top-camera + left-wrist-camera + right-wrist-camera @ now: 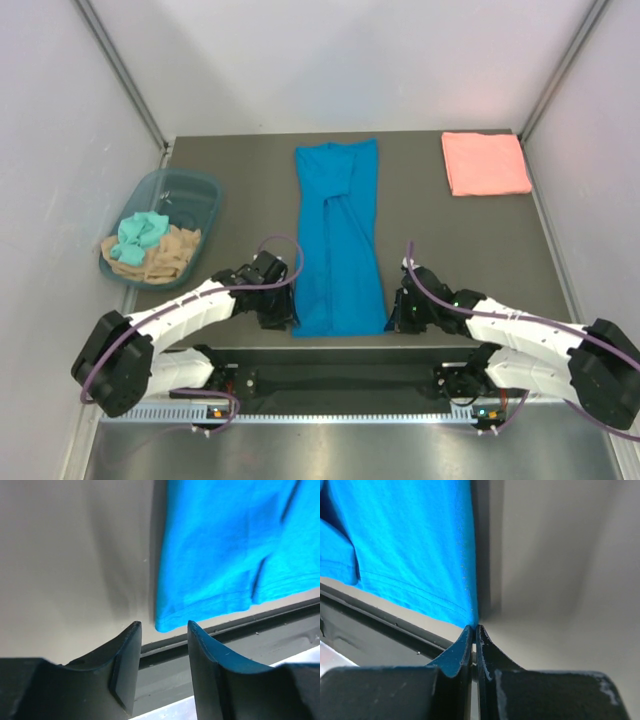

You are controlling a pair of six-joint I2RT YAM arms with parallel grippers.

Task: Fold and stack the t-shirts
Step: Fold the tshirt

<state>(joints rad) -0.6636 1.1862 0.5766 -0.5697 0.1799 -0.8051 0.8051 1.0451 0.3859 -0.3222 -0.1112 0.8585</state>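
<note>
Presently: blue t-shirt [338, 240], near edge of table [470, 260]. Left gripper [164, 627] jaws open, empty, beside one corner; right gripper [474, 628] jaws pinching the other.

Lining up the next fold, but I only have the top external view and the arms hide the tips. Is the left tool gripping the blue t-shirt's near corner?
Observer: No. The left tool is open. The blue t-shirt has its near corner lined up with the gap between the jaws, and nothing is gripped.
Operator: And the right one?
Observer: The right tool is shut, with its tips right at the shirt's other near corner. I cannot tell whether any cloth is caught between them.
</note>
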